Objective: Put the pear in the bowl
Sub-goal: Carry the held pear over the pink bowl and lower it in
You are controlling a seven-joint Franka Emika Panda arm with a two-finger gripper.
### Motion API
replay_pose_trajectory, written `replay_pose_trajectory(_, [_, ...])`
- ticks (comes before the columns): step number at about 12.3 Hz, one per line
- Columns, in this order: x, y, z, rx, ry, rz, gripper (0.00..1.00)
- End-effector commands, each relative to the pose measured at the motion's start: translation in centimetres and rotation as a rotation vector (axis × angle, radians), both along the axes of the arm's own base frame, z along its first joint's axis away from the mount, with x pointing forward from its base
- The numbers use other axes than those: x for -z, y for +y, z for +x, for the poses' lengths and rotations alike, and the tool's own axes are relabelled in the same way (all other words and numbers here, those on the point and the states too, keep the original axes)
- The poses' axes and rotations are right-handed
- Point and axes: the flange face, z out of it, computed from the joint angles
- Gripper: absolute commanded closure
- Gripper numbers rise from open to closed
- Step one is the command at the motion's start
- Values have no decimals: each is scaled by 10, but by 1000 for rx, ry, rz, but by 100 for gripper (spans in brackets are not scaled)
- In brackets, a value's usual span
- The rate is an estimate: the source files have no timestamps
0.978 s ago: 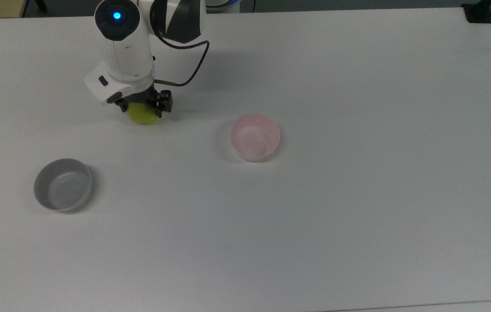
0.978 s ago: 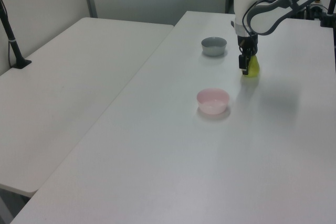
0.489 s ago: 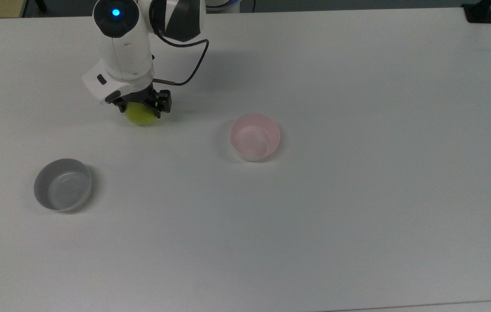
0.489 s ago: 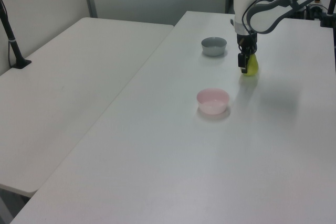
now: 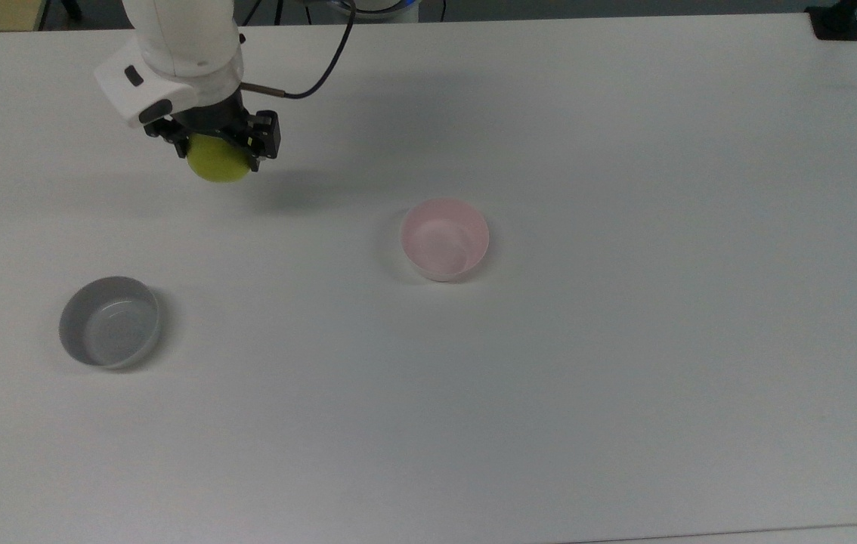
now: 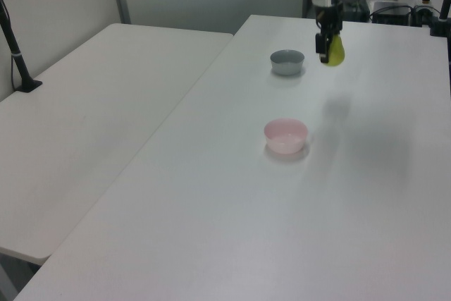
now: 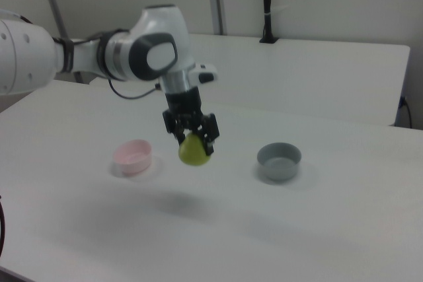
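Table: broad white rectangular table [image 5: 625,378], matte top, carrying both bowls; second white table [image 6: 91,103] alongside at the left view's left.
Arm: white Franka arm [image 7: 132,54] with grey joints, reaching over the table from the top view's upper left; black cable looping off the wrist.
Gripper: black two-finger gripper [image 5: 218,155] pointing down, clamped on the pear from both sides, raised clear above the table in the right view [image 7: 193,138].
Grey bowl: small round grey plastic bowl [image 5: 109,322], upright, at the top view's lower left, well apart from the pear.
Pink bowl: small round pale pink plastic bowl [image 5: 444,239], upright, nothing inside, near the table's middle; in the right view [image 7: 133,156] just to the left of the held pear.
Pear: small yellow-green rounded pear [image 5: 218,161], held in the air between the fingers, narrow end up, off the table; soft shadow on the table below it in the right view [image 7: 195,150]; between the two bowls in the right view.
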Motion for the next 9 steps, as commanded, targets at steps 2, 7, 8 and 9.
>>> replay_pose_trajectory(2, [-84, 12, -1, 24, -22, 60, 43])
replay_pose_trajectory(7, [-96, 87, 9, -93, -33, 62, 43])
replay_pose_trajectory(8, [-90, 111, 8, -131, -20, 64, 43])
replay_pose_trajectory(9, [-85, 132, 8, -157, -10, 64, 43])
